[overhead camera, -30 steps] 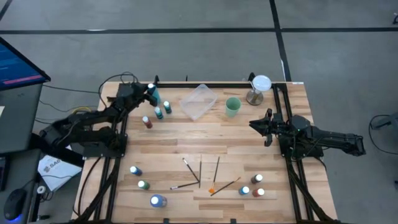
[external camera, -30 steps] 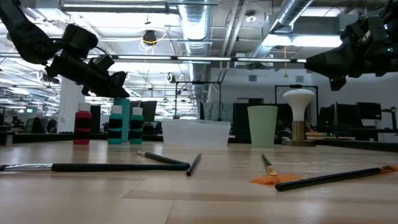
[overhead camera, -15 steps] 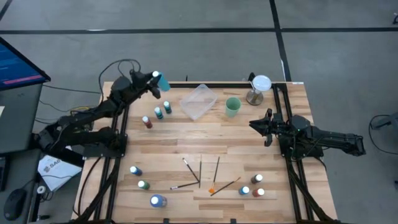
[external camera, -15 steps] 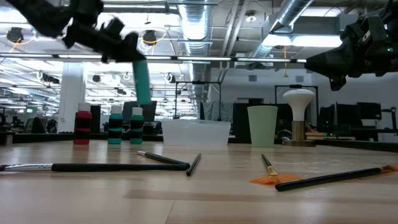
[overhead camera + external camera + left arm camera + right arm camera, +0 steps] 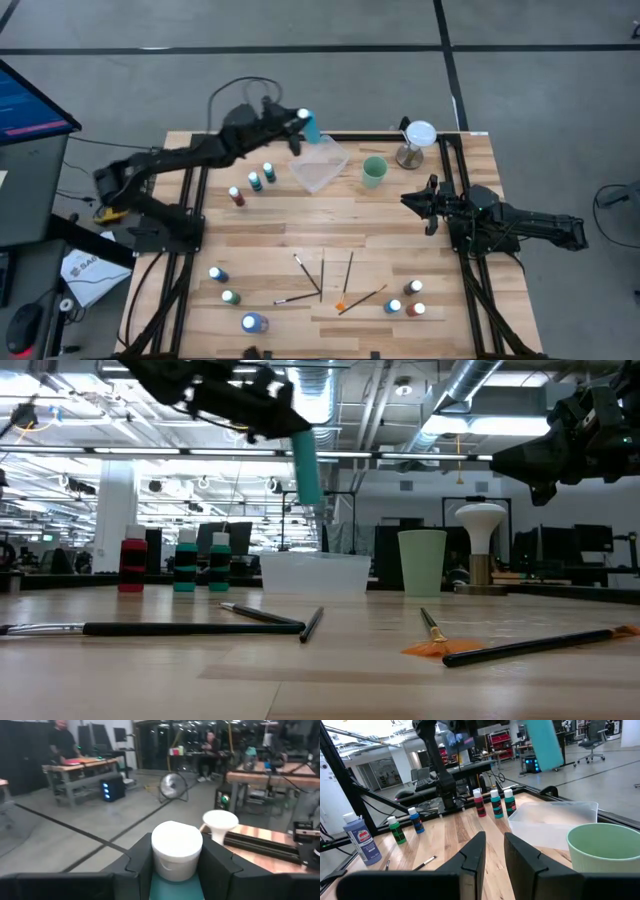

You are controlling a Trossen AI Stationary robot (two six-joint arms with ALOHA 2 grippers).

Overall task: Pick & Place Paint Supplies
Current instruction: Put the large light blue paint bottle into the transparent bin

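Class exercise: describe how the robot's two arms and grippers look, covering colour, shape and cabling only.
Both arms are black and jointed, built of slim links on dark frames. The left arm trails a looping black cable above it. The left gripper and right gripper each have two flat, blocky black fingers. No markings can be made out.

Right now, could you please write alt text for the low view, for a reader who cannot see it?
The left gripper holds a teal paint bottle in the air above a clear tray. On the wooden table lie paintbrushes, with a green cup farther back.
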